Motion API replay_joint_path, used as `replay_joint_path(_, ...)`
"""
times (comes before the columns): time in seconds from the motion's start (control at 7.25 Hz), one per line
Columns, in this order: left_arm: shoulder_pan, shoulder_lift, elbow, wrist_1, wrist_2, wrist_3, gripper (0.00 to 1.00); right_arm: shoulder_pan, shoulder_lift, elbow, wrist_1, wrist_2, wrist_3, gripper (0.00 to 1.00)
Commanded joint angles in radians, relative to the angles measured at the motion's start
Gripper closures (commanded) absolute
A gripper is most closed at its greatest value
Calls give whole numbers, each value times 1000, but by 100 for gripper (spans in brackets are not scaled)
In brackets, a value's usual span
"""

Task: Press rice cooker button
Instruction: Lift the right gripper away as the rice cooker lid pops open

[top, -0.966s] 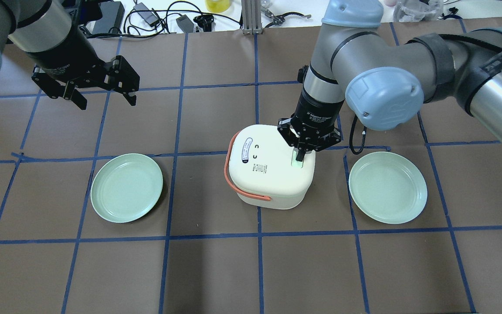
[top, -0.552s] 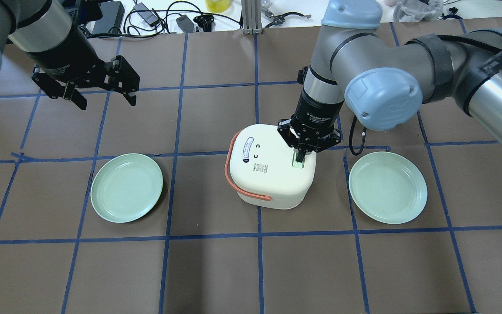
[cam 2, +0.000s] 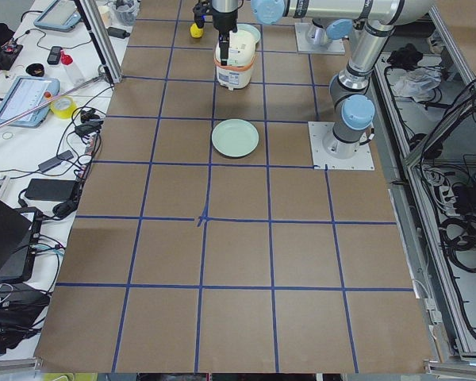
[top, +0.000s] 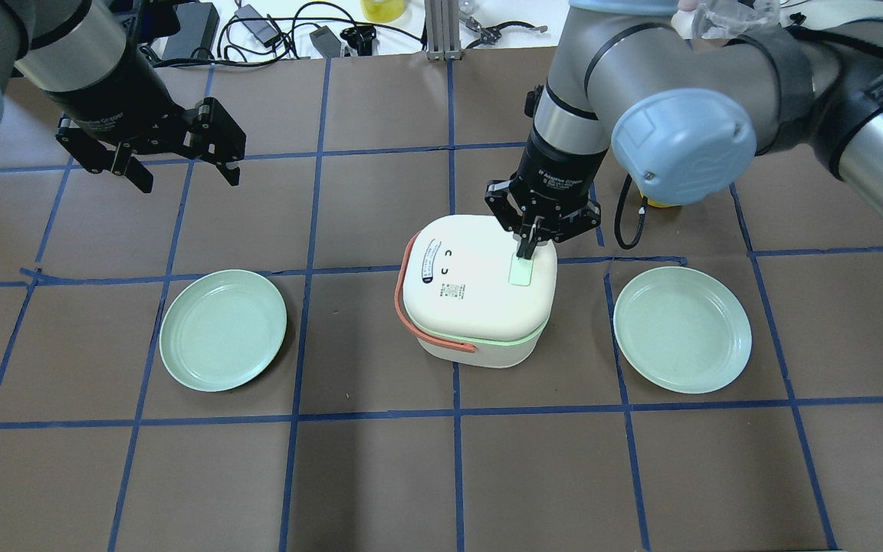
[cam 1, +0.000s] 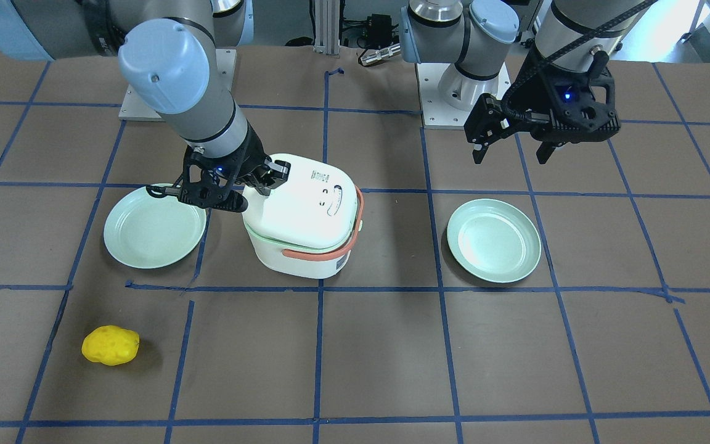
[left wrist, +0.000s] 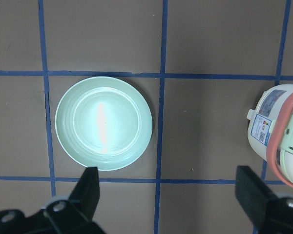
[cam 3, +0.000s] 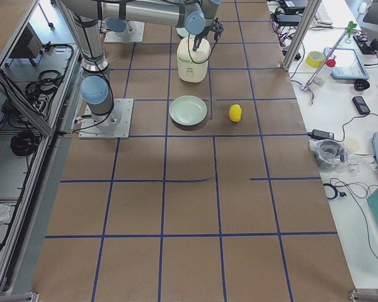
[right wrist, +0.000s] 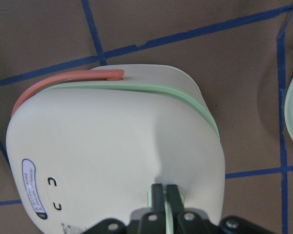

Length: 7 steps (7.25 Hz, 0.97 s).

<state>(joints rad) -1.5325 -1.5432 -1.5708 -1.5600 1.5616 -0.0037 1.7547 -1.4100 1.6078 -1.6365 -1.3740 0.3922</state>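
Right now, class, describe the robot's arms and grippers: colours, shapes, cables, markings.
The left arm and right arm are silver-grey tubes with pale blue joint caps. The left gripper and right gripper are black, two-fingered, white-lettered. A black cable loops off the right wrist.

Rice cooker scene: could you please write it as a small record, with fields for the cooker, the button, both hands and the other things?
cooker: white rice cooker, orange handle, green seam showing under the lid
button: mint button at the lid's edge
right hand: right hand shut, fingertips at one end of the button
left hand: left hand open, empty, above the table
other: two empty green plates, one yellow lumpy object
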Motion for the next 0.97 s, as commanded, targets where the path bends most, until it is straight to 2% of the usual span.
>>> replay_joint_path(0.0, 0, 0, 0, 0, 0, 1, 0, -10, -3, -148, 91, -99, 7, 0)
replay_joint_path(0.14, 0, 0, 0, 0, 0, 1, 0, -24, -3, -213, 162, -131, -1, 0)
replay_joint_path(0.41, 0, 0, 0, 0, 0, 1, 0, -78, -12, -252, 198, -140, -25, 0)
replay_joint_path(0.55, 0, 0, 0, 0, 0, 1, 0, -111, -29, -252, 211, -173, -150, 0)
replay_joint_path(0.83, 0, 0, 0, 0, 0, 1, 0, -214, -69, -250, 262, -185, -341, 0)
